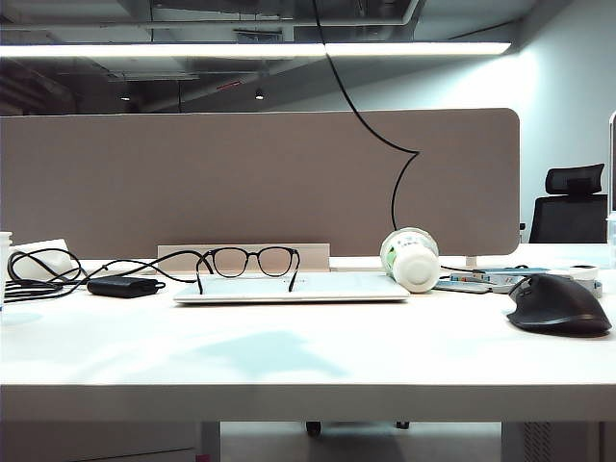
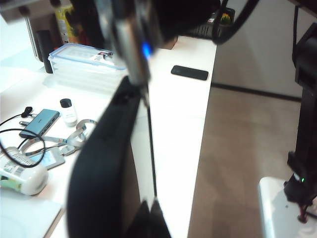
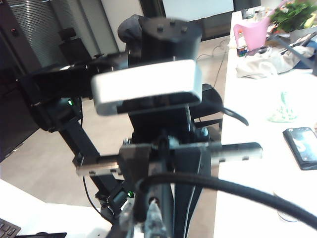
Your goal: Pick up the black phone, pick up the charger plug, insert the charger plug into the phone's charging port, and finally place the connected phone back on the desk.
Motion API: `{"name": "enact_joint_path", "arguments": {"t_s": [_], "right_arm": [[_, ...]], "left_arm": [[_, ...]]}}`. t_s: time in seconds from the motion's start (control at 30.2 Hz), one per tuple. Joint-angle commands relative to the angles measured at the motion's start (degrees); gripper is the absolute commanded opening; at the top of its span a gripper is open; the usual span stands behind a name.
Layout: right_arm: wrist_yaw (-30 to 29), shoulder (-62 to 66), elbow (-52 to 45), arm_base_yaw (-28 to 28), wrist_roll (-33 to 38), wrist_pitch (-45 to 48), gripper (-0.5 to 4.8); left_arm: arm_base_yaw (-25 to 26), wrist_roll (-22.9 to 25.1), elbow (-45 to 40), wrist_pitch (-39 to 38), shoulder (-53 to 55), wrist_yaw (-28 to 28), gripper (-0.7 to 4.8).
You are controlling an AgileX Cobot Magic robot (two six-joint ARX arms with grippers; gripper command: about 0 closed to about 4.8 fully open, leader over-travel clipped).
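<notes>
Neither gripper shows in the exterior view. In the left wrist view the black phone [image 2: 101, 168] is a blurred dark slab held above the desk [image 2: 178, 124], running from my left gripper [image 2: 149, 201], which is shut on its near end, up to my right gripper [image 2: 144, 96]. The thin black line straight below the right fingertips is the phone's edge. In the right wrist view my right gripper [image 3: 142, 218] is shut on the dark charger plug end, and its cable [image 3: 223, 188] arcs away close to the lens. The charging port is hidden.
On the desk [image 1: 308, 356] lie glasses [image 1: 248, 260] on a closed laptop [image 1: 289, 289], a tipped cup [image 1: 411, 258], a black mouse [image 1: 558, 303] and an adapter brick [image 1: 120, 286]. A clear box [image 2: 84, 64] and another dark slab [image 2: 188, 73] sit farther along.
</notes>
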Motion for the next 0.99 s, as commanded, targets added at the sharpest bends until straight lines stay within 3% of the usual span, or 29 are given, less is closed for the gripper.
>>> {"name": "enact_joint_path", "arguments": {"t_s": [0.03, 0.3, 0.83, 0.99], "right_arm": [[0.17, -0.72, 0.28, 0.11, -2.03, -0.70, -0.08], [0.15, -1.60, 0.33, 0.13, -2.03, 0.59, -0.08], [3.98, -1.57, 0.28, 3.82, -2.89, 0.50, -0.08], [4.00, -1.57, 0.28, 3.74, -2.89, 0.42, -0.08]], "left_arm": [[0.11, 4.85, 1.42, -2.56, -0.42, 0.70, -0.06], [0.11, 9.27, 1.46, -8.26, -0.42, -0.35, -0.07], [0.09, 10.36, 1.46, -8.17, -0.42, 0.37, -0.07], [0.09, 12.13, 1.46, -7.98, -0.42, 3.37, -0.07]]}}
